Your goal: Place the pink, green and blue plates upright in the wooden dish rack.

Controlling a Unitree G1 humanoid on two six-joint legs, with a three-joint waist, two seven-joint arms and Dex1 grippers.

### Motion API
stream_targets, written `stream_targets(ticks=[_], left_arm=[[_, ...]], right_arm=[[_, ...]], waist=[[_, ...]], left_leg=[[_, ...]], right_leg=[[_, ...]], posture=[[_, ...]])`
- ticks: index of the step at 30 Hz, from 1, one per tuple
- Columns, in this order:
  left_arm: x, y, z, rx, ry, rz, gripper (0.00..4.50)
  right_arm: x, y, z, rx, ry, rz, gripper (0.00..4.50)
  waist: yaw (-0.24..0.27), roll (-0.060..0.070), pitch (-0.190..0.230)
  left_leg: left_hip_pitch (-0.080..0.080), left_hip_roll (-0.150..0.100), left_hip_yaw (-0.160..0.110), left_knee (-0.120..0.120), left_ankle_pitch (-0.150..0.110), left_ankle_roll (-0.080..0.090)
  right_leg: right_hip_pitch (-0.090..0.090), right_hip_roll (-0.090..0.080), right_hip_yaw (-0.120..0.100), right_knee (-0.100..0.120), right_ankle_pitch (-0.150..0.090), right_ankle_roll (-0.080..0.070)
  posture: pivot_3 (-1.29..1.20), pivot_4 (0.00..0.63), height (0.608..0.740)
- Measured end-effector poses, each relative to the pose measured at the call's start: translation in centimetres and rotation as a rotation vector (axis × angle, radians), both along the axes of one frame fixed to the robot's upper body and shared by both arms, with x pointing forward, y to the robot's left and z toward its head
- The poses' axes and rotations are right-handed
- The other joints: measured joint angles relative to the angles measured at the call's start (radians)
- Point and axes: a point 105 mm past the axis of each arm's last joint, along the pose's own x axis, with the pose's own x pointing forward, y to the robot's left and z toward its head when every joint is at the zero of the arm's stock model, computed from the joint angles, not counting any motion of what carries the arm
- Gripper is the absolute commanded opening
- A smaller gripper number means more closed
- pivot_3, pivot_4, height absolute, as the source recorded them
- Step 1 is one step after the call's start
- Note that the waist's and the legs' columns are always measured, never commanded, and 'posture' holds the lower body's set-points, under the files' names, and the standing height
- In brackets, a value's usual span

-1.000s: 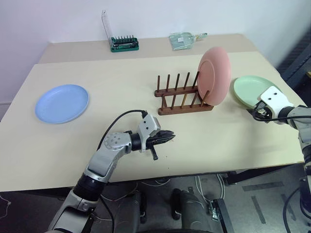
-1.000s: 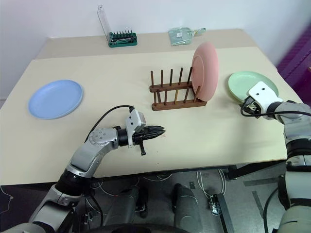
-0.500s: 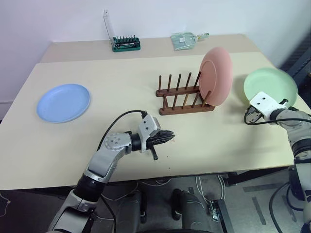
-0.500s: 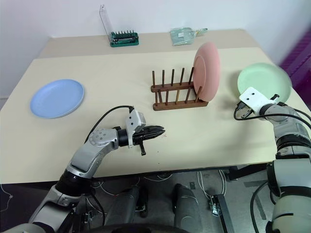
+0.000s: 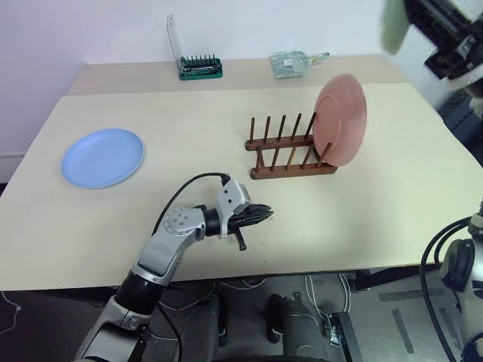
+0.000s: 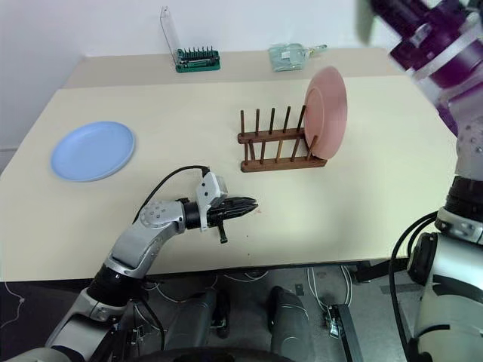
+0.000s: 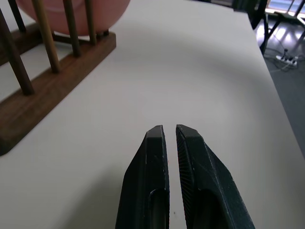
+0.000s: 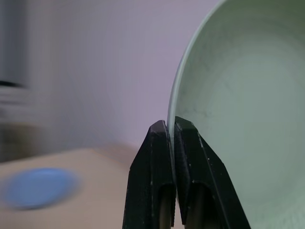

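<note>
The pink plate (image 5: 339,119) stands upright at the right end of the wooden dish rack (image 5: 290,162), mid-table. Far to the left, the blue plate (image 5: 103,157) lies flat on the table. The green plate (image 8: 238,119) is held high in the air beyond the table's far right corner, where it appears as a blurred green shape (image 5: 392,26). My right gripper (image 8: 170,125) is shut on its rim. Near the table's front edge, my left gripper (image 5: 264,215) is shut and empty, pointing right, in front of and to the left of the rack.
A green tray of screwdriver bits (image 5: 200,69) with a raised clear lid and a clear plastic packet (image 5: 290,62) sit along the table's (image 5: 189,113) far edge. Bare tabletop lies between the blue plate and the rack.
My right gripper closed on the green plate and lifted it off the table at the right, swinging it high above the far right corner. The left arm stayed still.
</note>
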Motion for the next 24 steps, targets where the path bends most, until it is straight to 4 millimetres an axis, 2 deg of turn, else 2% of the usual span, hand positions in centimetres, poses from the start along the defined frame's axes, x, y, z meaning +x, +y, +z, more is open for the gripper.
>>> stream_targets(ticks=[1, 3, 4, 8, 9, 13, 24], left_arm=[[0.2, 0.2, 0.2, -0.009, -0.005, 0.012, 0.37], [0.7, 0.8, 0.7, -0.027, -0.027, 0.046, 0.37], [0.9, 1.0, 1.0, -0.035, -0.039, 0.062, 0.37], [1.9, 3.1, 1.9, -0.059, -0.057, 0.144, 0.37], [2.0, 3.5, 1.8, -0.05, -0.058, 0.155, 0.37], [2.0, 4.0, 1.5, -0.038, -0.051, 0.166, 0.37], [1.7, 3.5, 1.6, -0.042, -0.051, 0.148, 0.37]], right_arm=[[-0.6, 1.1, -0.5, 0.003, 0.036, 0.078, 0.04], [-0.4, 2.6, -1.4, 0.032, 0.108, 0.134, 0.04], [0.1, 2.8, -2.1, 0.036, 0.148, 0.124, 0.04], [3.1, 3.7, -7.1, -0.004, 0.379, 0.046, 0.04], [3.5, 3.7, -7.6, 0.006, 0.406, 0.04, 0.04], [4.2, 3.6, -7.6, 0.037, 0.439, 0.038, 0.04], [5.9, 3.1, -8.3, 0.08, 0.522, 0.018, 0.04]], waist=[[-0.004, 0.0, 0.0], [-0.009, 0.0, 0.0], [-0.01, 0.0, 0.0], [-0.006, 0.0, 0.0], [-0.005, 0.0, 0.0], [-0.004, 0.0, 0.0], [-0.005, 0.0, 0.0]], left_leg=[[0.0, 0.0, 0.0, 0.0, 0.0, 0.0], [0.0, 0.0, 0.0, 0.0, 0.0, 0.0], [0.0, 0.001, 0.0, 0.0, 0.0, 0.0], [-0.002, 0.0, 0.002, 0.0, 0.0, 0.0], [-0.003, 0.0, 0.002, 0.0, 0.0, 0.0], [-0.003, 0.0, 0.003, 0.0, 0.0, 0.0], [-0.002, 0.0, 0.003, 0.0, 0.0, 0.0]], right_leg=[[0.0, 0.0, 0.0, 0.0, 0.0, 0.0], [-0.001, 0.001, 0.0, 0.0, -0.001, 0.002], [-0.001, 0.001, 0.0, 0.0, -0.001, 0.002], [-0.004, 0.001, 0.001, 0.001, 0.003, 0.002], [-0.005, 0.001, 0.001, 0.001, 0.003, 0.002], [-0.005, 0.001, 0.001, 0.001, 0.003, 0.002], [-0.004, 0.001, 0.001, 0.001, 0.003, 0.002]], posture=[[0.0, 0.15, 0.73], [0.0, 0.15, 0.73], [0.0, 0.15, 0.73], [0.0, 0.15, 0.73], [0.0, 0.15, 0.73], [0.0, 0.15, 0.73], [0.0, 0.15, 0.73]])
